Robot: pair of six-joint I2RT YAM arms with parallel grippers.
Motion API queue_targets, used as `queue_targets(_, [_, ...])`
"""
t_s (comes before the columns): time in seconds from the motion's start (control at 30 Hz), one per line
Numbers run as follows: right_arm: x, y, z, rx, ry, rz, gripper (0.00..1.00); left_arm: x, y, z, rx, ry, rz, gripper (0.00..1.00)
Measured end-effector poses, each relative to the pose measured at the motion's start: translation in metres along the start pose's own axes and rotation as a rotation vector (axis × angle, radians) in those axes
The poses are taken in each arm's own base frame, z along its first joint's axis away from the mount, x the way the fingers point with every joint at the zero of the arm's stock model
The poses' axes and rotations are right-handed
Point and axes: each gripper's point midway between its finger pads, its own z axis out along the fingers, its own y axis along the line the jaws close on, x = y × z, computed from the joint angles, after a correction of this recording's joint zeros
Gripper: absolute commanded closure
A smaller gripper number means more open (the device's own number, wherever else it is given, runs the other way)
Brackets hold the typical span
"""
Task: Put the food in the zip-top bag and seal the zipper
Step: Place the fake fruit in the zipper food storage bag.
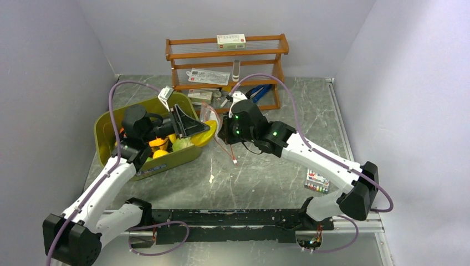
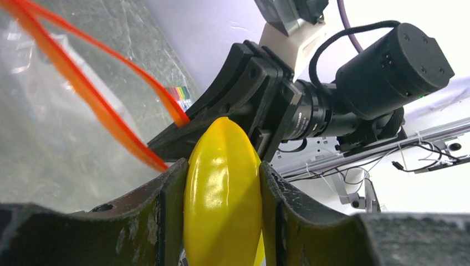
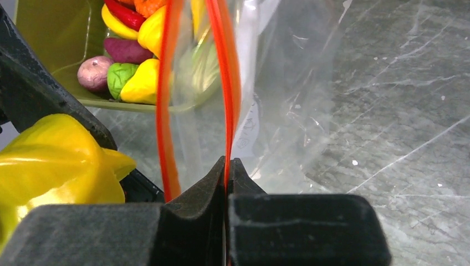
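1. Yellow fruit (image 2: pixel 221 210) fills the bottom centre of the left wrist view, and the left fingers (image 2: pixel 173 216) are squeezed against both its sides, gripping it firmly.
2. From the top view, that fruit hangs centre-left of the frame, just past the right-hand rim of the green tub (image 1: pixel 108 130) and right beside the clear bag (image 1: pixel 212 115).
3. Over to the right fingers (image 3: pixel 216 188), bottom centre of the right wrist view: they are pressed together on one lip of the orange-red zipper strip (image 3: pixel 228 83).
4. The other lip bows away to the left, so the bag's mouth stands open.
5. The fruit sits at lower left in that view, just outside the mouth and not in the bag.
6. Clear film hangs toward the upper right, over the grey table (image 1: pixel 266 177); whether it touches down, I cannot tell.
7. More toy food (image 3: pixel 127 61) in red, purple, green and yellow lies in the tub at the upper left.
8. Top centre of the top view, a wooden rack (image 1: pixel 227 55) stands at the back.
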Motion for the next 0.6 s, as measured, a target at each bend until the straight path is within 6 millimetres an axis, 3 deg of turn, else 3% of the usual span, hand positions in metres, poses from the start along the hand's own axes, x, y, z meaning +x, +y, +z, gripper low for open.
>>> queue_targets(0.3, [0.001, 0.003, 0.001, -0.017, 0.009, -0.014, 1.0, -0.01, 0.008, 0.008, -0.059, 0.004, 0.006, 0.78])
queue_targets(0.6, [-0.009, 0.007, -0.003, -0.021, -0.005, -0.038, 1.0, -0.019, 0.053, 0.0, -0.32, -0.084, -0.022, 0.78])
